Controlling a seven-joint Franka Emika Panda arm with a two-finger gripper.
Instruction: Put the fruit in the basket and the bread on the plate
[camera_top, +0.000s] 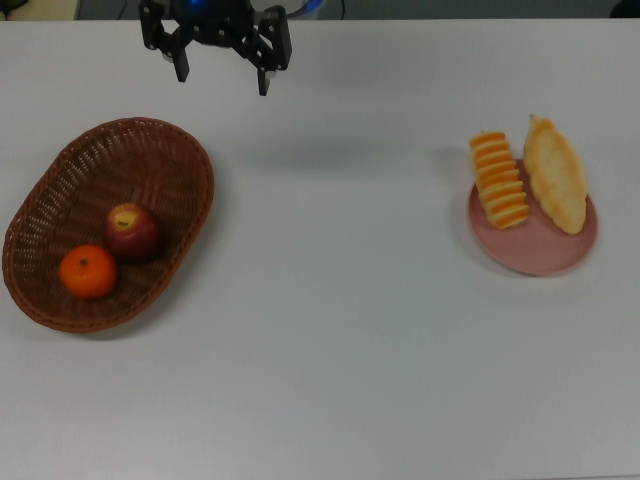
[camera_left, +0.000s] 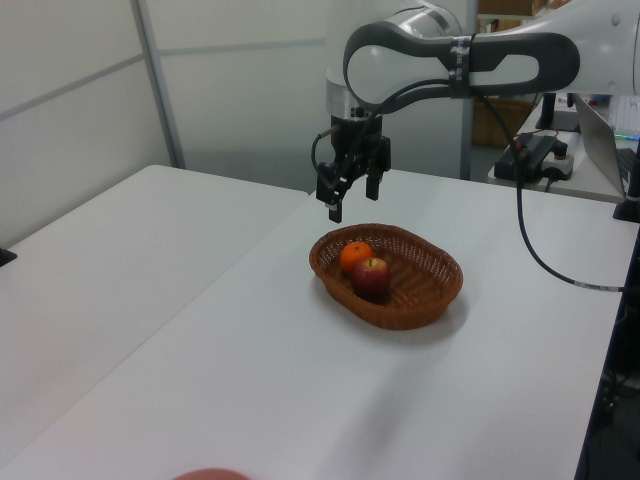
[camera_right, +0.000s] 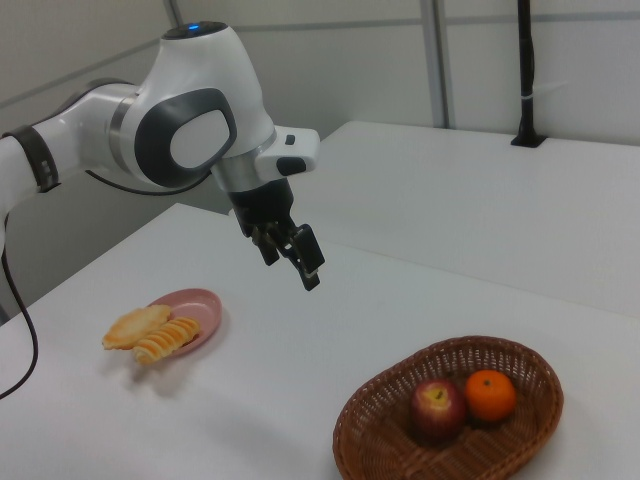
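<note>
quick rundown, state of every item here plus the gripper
apple: in the basket, touching the mandarin
mandarin: in the basket
basket: upright on the table, holding both fruits
ridged roll: lying on the plate, one end past the rim
braided loaf: lying on the plate beside the roll, overhanging the rim
plate: flat on the table
gripper: open, empty, above the table
</note>
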